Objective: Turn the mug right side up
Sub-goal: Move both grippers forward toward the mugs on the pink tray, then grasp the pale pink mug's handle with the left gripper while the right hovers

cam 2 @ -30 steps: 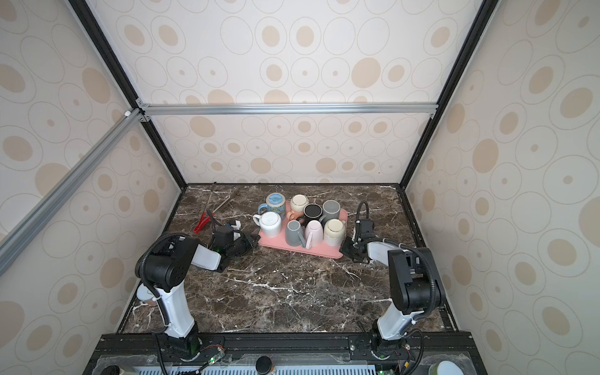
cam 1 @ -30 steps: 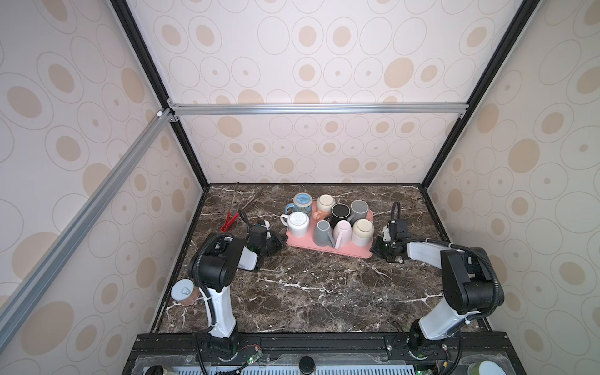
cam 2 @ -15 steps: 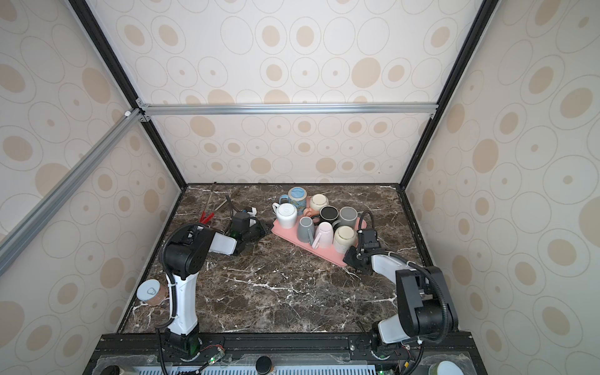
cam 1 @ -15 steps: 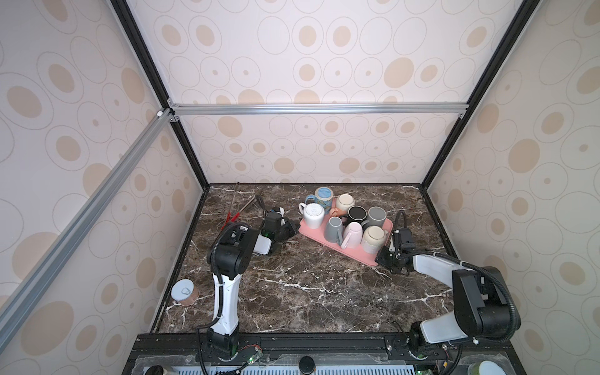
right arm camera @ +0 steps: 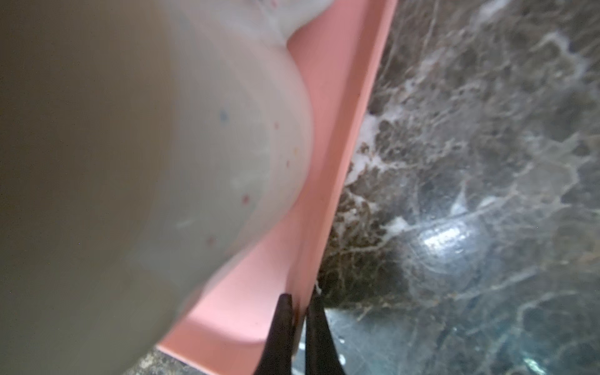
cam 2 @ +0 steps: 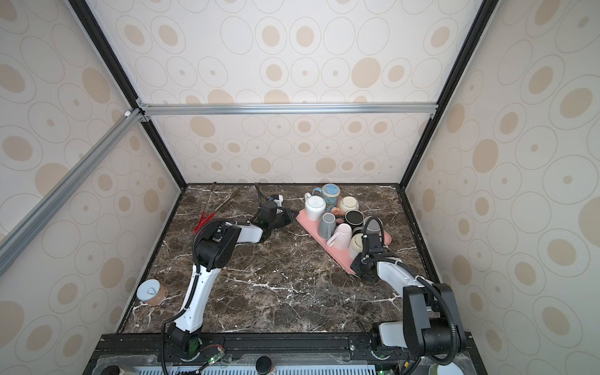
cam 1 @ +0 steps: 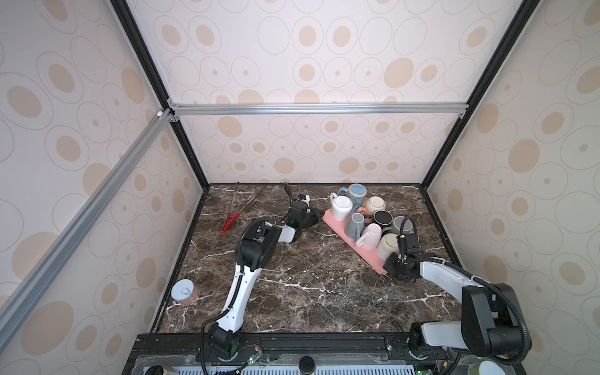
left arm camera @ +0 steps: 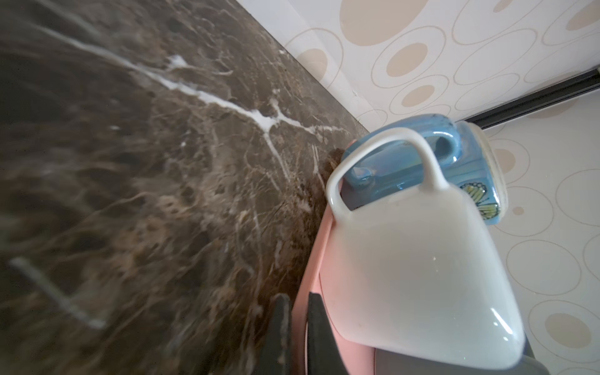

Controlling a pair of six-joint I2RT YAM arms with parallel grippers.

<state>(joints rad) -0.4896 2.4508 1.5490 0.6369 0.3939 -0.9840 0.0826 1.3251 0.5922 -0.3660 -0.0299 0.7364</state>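
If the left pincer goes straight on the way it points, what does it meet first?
Shut on the pink tray at its rim, the left pincer would probably meet the white mug first; the blue mug is behind it.

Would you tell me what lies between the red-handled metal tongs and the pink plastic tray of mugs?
The left gripper, shut on the rim of the pink plastic tray, over otherwise bare marble table; both top views show this.

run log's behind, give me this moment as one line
left gripper: shut on pink tray rim | right gripper: shut on pink tray rim | mugs: on tray, none gripped
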